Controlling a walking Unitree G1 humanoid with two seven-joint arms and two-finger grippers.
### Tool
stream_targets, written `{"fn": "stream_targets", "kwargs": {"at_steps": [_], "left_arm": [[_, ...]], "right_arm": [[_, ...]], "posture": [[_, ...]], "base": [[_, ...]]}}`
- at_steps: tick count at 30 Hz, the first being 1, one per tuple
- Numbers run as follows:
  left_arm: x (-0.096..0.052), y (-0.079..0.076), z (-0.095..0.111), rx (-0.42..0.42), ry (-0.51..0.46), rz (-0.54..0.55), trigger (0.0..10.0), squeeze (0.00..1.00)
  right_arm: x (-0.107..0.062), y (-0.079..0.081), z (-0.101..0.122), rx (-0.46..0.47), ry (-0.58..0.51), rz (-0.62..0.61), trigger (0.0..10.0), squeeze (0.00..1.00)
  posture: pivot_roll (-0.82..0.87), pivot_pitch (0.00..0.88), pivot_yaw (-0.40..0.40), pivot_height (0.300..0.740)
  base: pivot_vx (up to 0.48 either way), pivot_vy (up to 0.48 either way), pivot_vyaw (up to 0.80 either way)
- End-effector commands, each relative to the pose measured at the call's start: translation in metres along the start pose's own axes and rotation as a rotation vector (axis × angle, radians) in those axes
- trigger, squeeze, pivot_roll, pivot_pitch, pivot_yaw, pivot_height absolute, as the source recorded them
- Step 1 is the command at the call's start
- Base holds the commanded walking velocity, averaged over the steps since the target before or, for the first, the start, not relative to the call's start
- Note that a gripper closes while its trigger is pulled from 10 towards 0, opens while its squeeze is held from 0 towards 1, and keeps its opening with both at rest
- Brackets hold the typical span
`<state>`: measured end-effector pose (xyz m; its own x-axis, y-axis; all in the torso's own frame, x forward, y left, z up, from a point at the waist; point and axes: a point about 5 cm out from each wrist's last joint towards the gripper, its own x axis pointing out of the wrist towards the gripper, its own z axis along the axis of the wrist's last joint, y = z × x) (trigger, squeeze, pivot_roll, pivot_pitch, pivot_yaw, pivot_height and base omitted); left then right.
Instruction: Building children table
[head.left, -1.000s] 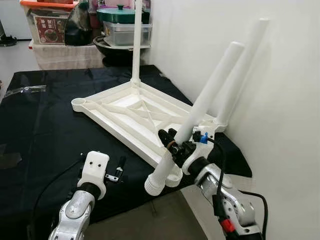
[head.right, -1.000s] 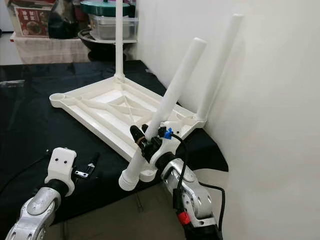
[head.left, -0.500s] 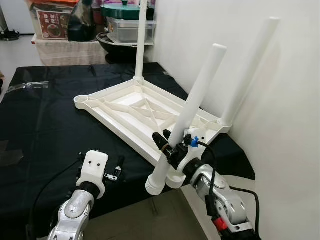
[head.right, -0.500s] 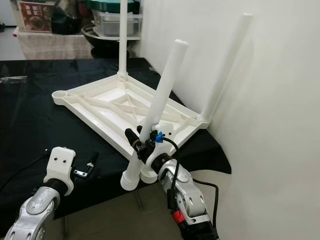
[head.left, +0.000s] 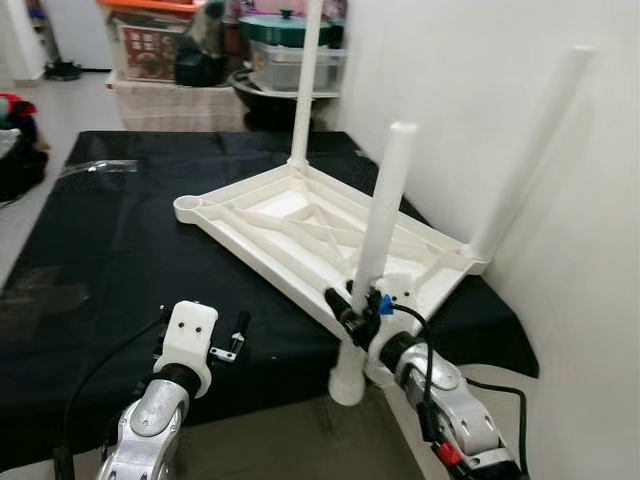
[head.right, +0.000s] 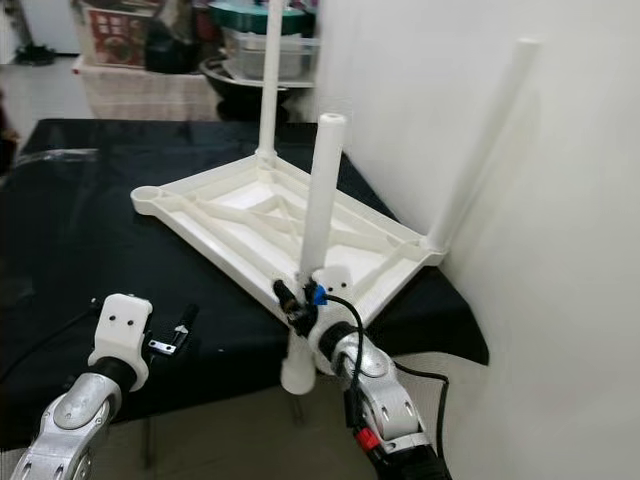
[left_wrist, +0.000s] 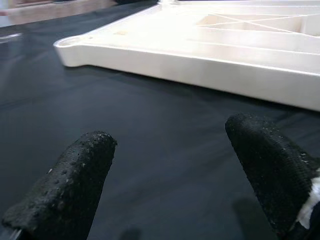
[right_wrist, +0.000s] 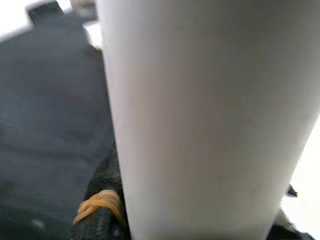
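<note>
Right gripper (head.left: 358, 312) clamped, arm raised; left gripper (left_wrist: 175, 165) fingers spread, low.

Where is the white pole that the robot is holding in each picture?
Left eye view: the white pole stands near upright, centre-right, in the right gripper.
Right eye view: centre, upright, over the tabletop's near corner.
Left wrist view: not in it.
Right wrist view: close up, large.
Shared landmark: the upturned white tabletop.

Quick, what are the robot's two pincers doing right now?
Left pincer: open, holding nothing, over the black cloth.
Right pincer: closed on the white leg.
</note>
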<state>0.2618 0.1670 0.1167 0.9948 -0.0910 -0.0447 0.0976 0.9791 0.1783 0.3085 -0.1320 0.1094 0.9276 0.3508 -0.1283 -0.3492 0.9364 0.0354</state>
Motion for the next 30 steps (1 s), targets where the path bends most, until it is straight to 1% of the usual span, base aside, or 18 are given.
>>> {"fn": "stream_targets", "kwargs": {"at_steps": [1,2,3,4,5,6,9,10,11,14,16,18,20,21,23,24,26,30], "left_arm": [[-0.001,-0.001,-0.003,0.006,0.011,0.005,10.0,0.00],[-0.002,0.000,-0.003,0.006,0.012,0.006,10.0,0.00],[-0.002,0.000,-0.003,0.006,0.012,0.006,10.0,0.00],[-0.002,-0.001,-0.003,0.005,0.012,0.006,10.0,0.00],[-0.002,-0.001,-0.003,0.005,0.012,0.006,10.0,0.00],[-0.002,-0.001,-0.003,0.005,0.015,0.004,10.0,0.00],[-0.003,-0.001,-0.003,0.005,0.016,0.004,10.0,0.00],[-0.003,-0.001,-0.003,0.006,0.017,0.004,10.0,0.00],[-0.003,-0.001,-0.003,0.006,0.017,0.004,10.0,0.00],[-0.004,0.001,-0.004,0.012,0.021,0.008,10.0,0.00],[-0.004,0.001,-0.004,0.013,0.021,0.007,10.0,0.00],[-0.004,0.001,-0.004,0.015,0.022,0.006,10.0,0.00],[-0.005,0.002,-0.004,0.017,0.022,0.006,10.0,0.00],[-0.005,0.002,-0.004,0.017,0.022,0.006,10.0,0.00],[-0.005,0.002,-0.004,0.018,0.022,0.004,10.0,0.00],[-0.005,0.002,-0.004,0.019,0.023,0.003,10.0,0.00],[-0.005,0.002,-0.004,0.019,0.023,0.003,10.0,0.00],[-0.005,0.000,-0.004,0.019,0.023,-0.003,10.0,0.00]], "right_arm": [[-0.017,-0.062,0.004,-0.047,0.005,-0.292,0.0,0.00],[-0.021,-0.073,0.003,-0.039,0.011,-0.335,0.0,0.00],[-0.021,-0.073,0.003,-0.039,0.011,-0.335,0.0,0.00],[-0.024,-0.081,0.003,-0.038,0.012,-0.363,0.0,0.00],[-0.024,-0.081,0.003,-0.038,0.012,-0.363,0.0,0.00],[-0.030,-0.093,0.002,-0.048,0.016,-0.394,0.0,0.00],[-0.032,-0.098,0.001,-0.056,0.018,-0.408,0.0,0.00],[-0.036,-0.109,0.002,-0.068,0.021,-0.439,0.0,0.00],[-0.036,-0.109,0.002,-0.068,0.021,-0.439,0.0,0.00],[-0.044,-0.135,0.011,-0.075,0.000,-0.531,0.0,0.00],[-0.043,-0.135,0.015,-0.060,-0.017,-0.523,0.0,0.00],[-0.039,-0.131,0.019,-0.035,-0.038,-0.491,0.0,0.00],[-0.028,-0.102,0.030,0.035,-0.098,-0.339,0.0,0.00],[-0.028,-0.102,0.030,0.035,-0.098,-0.339,0.0,0.00],[-0.022,-0.073,0.046,0.075,-0.176,-0.193,0.0,0.00],[-0.021,-0.066,0.052,0.074,-0.200,-0.159,0.0,0.00],[-0.021,-0.066,0.052,0.074,-0.200,-0.159,0.0,0.00],[-0.018,-0.053,0.069,0.065,-0.259,-0.089,0.0,0.00]], "posture": [[0.09,0.000,-0.143,0.740],[0.09,0.000,-0.141,0.740],[0.09,0.000,-0.141,0.740],[0.09,0.000,-0.141,0.740],[0.09,0.000,-0.141,0.740],[0.09,0.000,-0.140,0.740],[0.09,0.000,-0.140,0.740],[0.09,0.000,-0.141,0.740],[0.09,0.000,-0.141,0.740],[0.09,0.000,-0.138,0.740],[0.09,0.000,-0.137,0.740],[0.09,0.000,-0.136,0.740],[0.09,0.000,-0.133,0.740],[0.09,0.000,-0.133,0.740],[0.09,0.000,-0.128,0.740],[0.09,0.000,-0.128,0.740],[0.09,0.000,-0.128,0.740],[0.09,0.000,-0.129,0.740]], "base": [[0.000,0.000,0.00],[0.000,0.000,0.00],[0.000,0.000,0.00],[0.000,0.000,0.00],[0.000,0.000,0.00],[0.000,0.000,0.00],[0.000,0.000,0.00],[0.000,0.000,0.00],[0.000,0.000,0.00],[0.000,0.000,0.00],[0.000,0.000,0.00],[0.000,0.000,0.00],[0.000,0.000,0.00],[0.000,0.000,0.00],[0.000,0.000,0.00],[0.000,0.000,0.00],[0.000,0.000,0.00],[0.000,0.000,0.00]]}}
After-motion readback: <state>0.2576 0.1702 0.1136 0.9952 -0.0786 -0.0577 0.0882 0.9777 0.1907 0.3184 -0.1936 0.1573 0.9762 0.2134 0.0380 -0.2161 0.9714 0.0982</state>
